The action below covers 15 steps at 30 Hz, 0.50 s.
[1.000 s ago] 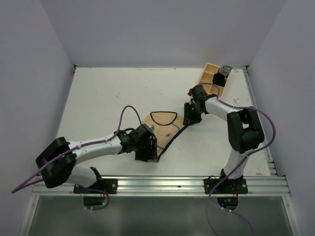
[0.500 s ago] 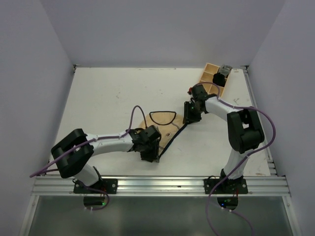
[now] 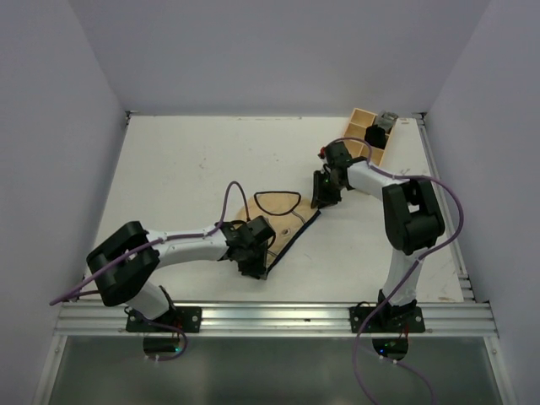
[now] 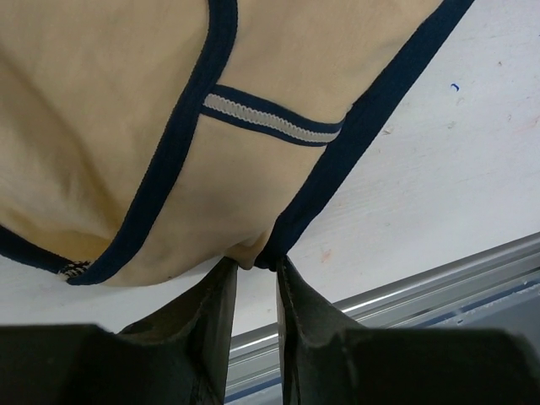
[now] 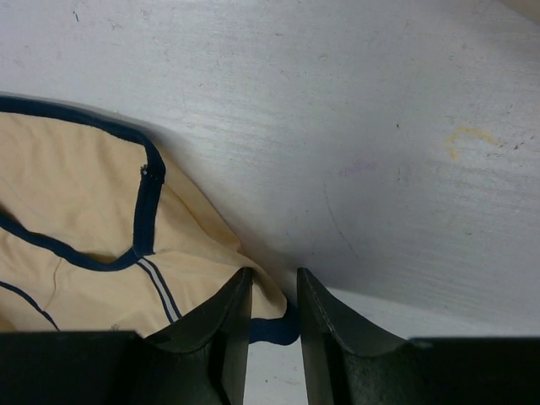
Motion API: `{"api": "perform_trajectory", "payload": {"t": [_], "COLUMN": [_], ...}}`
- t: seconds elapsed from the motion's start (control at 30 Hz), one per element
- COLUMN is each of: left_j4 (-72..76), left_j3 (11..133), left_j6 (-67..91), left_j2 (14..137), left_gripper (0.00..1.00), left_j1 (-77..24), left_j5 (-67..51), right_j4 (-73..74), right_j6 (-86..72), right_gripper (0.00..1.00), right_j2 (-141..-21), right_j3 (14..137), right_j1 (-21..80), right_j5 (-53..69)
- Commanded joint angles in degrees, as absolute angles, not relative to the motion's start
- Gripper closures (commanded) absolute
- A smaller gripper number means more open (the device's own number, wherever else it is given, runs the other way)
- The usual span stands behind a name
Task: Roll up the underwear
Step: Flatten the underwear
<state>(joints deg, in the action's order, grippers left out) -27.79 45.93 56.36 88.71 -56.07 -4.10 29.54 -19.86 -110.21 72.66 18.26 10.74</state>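
A white worktop carries a wooden tray at its far right corner, a dark item in it; a metal rail runs along the near edge

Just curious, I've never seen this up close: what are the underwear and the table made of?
The underwear looks like soft, matte tan cloth, creased, with dark trim. The table seems to be white-painted board, perhaps wood: faint grain, scuffs, stains.
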Motion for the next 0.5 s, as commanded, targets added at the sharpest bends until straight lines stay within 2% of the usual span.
{"api": "perform_trajectory", "payload": {"t": [0.0,0.13,0.3,0.43,0.47], "left_j4": [-29.97,-30.67,-30.59,-31.46,-31.55], "left_j3": [46.05,46.06,45.53,45.97,46.05], "left_j6": [55.2,54.67,54.49,53.88,53.62], "left_j2": [86.93,86.92,86.31,86.22,86.13], "left_gripper": [0.71,0.71,0.72,0.76,0.76], "left_j1": [-56.43,-56.43,-56.43,-56.43,-56.43], "left_j5": [-1.58,-1.23,-1.32,-1.06,-1.05], "right_j4": [28.92,27.68,27.43,27.16,27.25], "right_j6": [-18.64,-17.23,-17.66,-18.28,-18.19], "right_gripper": [0.67,0.62,0.62,0.74,0.81], "right_j2": [-108.82,-106.0,-106.35,-106.0,-106.0], "right_j3": [74.1,70.67,69.17,68.73,69.08], "right_j1": [17.93,17.84,17.58,17.58,17.49], "right_j5": [13.18,14.15,17.75,16.62,15.48]}}
